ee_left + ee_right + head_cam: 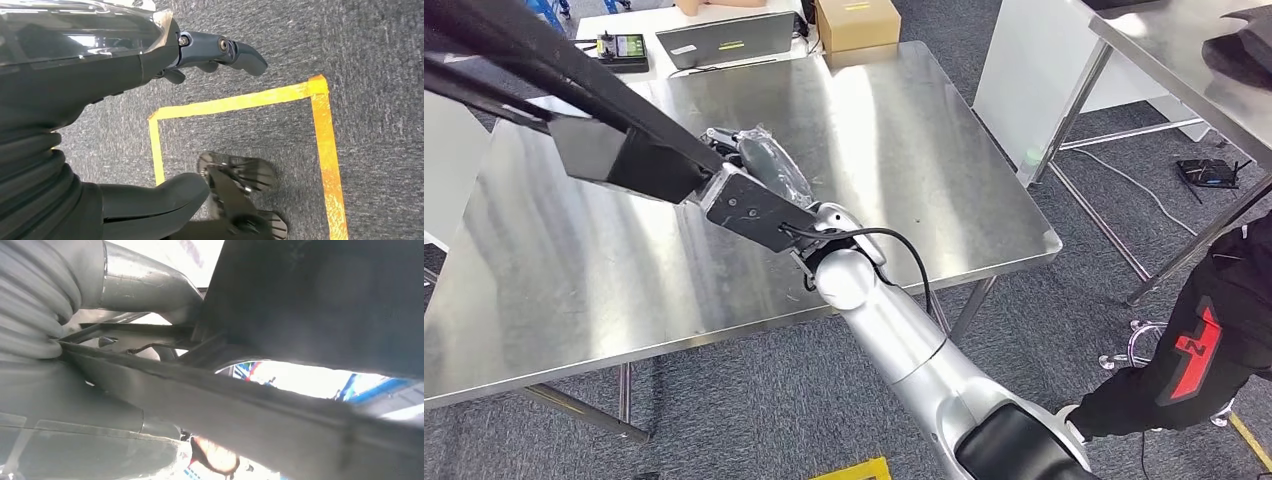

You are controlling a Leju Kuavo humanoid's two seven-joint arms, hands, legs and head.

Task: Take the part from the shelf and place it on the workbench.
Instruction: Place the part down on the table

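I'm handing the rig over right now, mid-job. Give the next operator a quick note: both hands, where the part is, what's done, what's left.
Right hand: out over the workbench, holding the part, a long black piece that runs from the hand up to the upper left corner of the head view.
Left hand: hangs by the robot's side over the carpet with yellow floor tape; it holds nothing, fingers apart.
Done: the part is in hand and has been brought to the workbench.
Left: lower it onto the steel top, let go, draw the arm back. Whether the part already touches the surface I cannot tell.
A person's dark trouser leg is close on the right.
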